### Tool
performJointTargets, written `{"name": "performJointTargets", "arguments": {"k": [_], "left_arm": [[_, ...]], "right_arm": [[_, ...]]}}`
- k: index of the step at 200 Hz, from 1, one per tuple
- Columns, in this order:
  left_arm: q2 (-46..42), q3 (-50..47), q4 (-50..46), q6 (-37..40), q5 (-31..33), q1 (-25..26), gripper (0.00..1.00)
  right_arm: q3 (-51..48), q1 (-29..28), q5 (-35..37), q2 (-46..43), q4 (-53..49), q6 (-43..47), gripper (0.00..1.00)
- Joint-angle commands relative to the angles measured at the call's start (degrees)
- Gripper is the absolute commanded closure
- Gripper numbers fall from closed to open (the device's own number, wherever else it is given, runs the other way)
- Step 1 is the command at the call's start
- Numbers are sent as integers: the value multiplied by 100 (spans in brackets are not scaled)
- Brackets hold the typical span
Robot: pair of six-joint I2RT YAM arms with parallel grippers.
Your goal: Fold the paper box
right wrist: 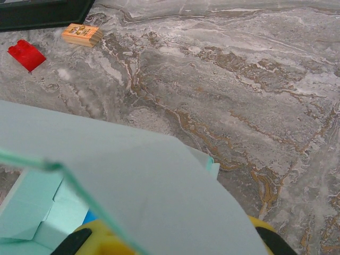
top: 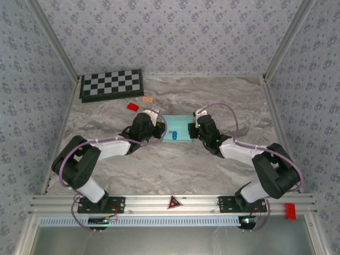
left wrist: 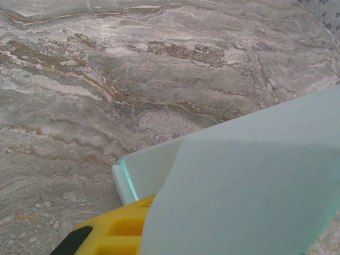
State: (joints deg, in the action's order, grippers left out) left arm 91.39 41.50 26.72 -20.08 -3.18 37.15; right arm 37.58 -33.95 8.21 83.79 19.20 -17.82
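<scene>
Crosswise, the paper box (top: 179, 125) lies with its long axis left-to-right.

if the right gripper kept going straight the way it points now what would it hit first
Most likely the paper box: its pale cyan flap lies across the right gripper, directly in front of it. Beyond the flap the line seems to meet bare table, though depth is hard to judge.

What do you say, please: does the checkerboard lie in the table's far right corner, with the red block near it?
Not quite: the checkerboard lies in the far left corner of the table, as the top external view shows. The red block is indeed near it.
</scene>
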Motion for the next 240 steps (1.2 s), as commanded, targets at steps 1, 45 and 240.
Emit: {"name": "performJointTargets", "arguments": {"k": [1,45,240], "left_arm": [[121,-118,308,-62,-306,54,83],[124,-290,440,-111,-297,60,83],[-208,-872,380,-119,-108,133,79]], "right_arm": [[-108,-110,-77,54,268,-104,83],[-282,-181,-23,49,312,-110,83],[-858,-398,306,-297,169,-138,78]]}}
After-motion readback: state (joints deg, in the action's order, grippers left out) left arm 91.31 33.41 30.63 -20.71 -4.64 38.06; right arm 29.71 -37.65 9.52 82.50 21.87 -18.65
